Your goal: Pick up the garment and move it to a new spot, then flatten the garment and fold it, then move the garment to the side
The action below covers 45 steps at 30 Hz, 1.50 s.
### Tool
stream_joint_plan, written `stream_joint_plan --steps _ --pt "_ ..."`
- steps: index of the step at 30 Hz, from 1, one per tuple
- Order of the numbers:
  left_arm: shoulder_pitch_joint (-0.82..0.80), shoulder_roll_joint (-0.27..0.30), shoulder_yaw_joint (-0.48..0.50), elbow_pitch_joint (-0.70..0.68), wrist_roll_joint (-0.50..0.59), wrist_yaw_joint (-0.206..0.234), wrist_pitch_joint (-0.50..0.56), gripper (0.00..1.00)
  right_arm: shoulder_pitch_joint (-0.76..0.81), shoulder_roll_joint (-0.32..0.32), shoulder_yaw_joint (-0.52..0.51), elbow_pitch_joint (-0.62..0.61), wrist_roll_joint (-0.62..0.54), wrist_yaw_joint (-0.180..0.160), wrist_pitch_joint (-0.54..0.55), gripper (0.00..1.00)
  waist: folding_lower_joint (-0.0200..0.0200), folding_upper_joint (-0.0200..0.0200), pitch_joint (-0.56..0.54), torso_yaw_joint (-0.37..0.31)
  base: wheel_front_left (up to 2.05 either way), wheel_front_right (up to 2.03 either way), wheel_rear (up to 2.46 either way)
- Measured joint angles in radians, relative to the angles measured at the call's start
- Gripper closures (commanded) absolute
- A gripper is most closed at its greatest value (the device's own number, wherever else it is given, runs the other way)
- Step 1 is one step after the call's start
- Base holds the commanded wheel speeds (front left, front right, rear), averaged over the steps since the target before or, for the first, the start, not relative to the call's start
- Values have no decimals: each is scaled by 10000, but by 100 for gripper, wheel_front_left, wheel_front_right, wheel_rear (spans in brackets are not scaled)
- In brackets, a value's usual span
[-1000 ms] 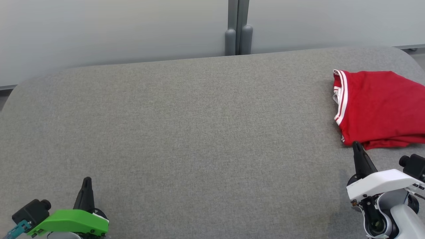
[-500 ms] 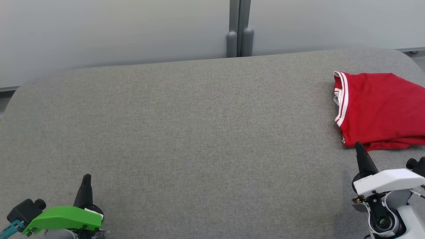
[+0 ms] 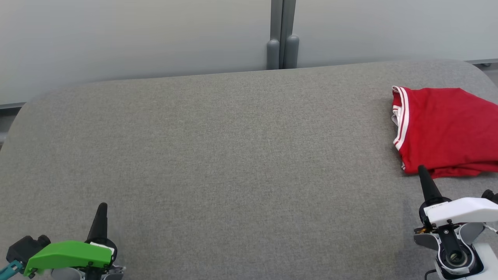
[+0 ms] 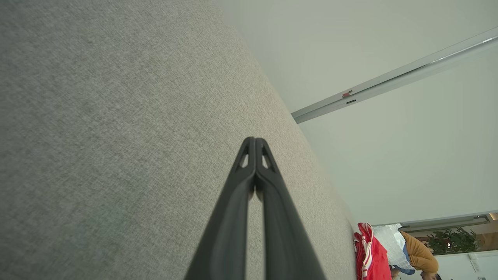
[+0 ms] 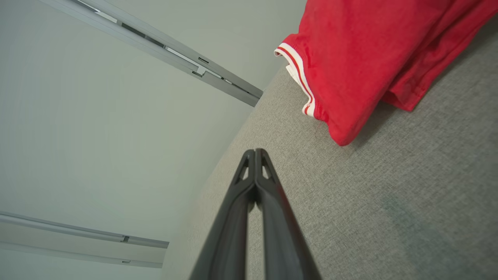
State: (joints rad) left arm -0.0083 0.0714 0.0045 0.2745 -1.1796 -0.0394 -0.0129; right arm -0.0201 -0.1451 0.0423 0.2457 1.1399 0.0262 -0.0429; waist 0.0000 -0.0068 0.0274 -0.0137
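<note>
The folded red garment lies at the grey table's right end; right gripper just beside it, left gripper well apart, both pressed together, empty.

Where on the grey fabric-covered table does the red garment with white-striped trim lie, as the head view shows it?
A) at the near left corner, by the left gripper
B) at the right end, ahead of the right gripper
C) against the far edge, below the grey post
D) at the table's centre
B: the red garment with white-striped trim lies at the right end of the grey fabric-covered table, just beyond the right gripper.
</note>
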Motion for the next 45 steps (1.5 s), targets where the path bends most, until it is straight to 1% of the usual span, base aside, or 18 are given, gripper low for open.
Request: stream_joint_plan --steps 10,13,15,16,21,34,36,39,45 --pt "-150 -119 244 21 -1049 -236 311 100 -140 201 -357 82 1214 198 286 100 0 0 -63 35 0 0 0" --pt "-194 -180 280 23 -1419 -313 420 100 -141 282 -470 113 1701 303 426 100 0 0 -89 49 0 0 0" --pt "-212 -180 297 27 -1509 -316 458 100 -141 307 -510 123 1824 357 460 100 0 0 -95 52 0 0 0" --pt "-252 -184 322 27 -1797 -364 535 100 -144 357 -600 140 2100 370 531 100 0 0 -107 59 0 0 0" --pt "-314 -211 393 33 -2132 -428 654 100 -165 477 -729 178 2569 474 635 100 0 0 -133 73 0 0 0" --pt "-492 -259 658 44 -3670 -694 1106 100 -341 752 -1235 255 4236 796 1074 100 0 0 -220 123 0 0 0" --pt "-500 -282 715 46 -3912 -761 1206 100 -341 805 -1340 284 4637 878 1179 100 0 0 -239 133 0 0 0" --pt "-536 -297 796 50 -4207 -838 1266 100 -341 826 -1392 303 4857 882 1233 100 0 0 -249 138 0 0 0" --pt "-541 -303 817 48 -4207 -840 1266 100 -341 826 -1404 316 4905 882 1233 100 0 0 -249 138 0 0 0"
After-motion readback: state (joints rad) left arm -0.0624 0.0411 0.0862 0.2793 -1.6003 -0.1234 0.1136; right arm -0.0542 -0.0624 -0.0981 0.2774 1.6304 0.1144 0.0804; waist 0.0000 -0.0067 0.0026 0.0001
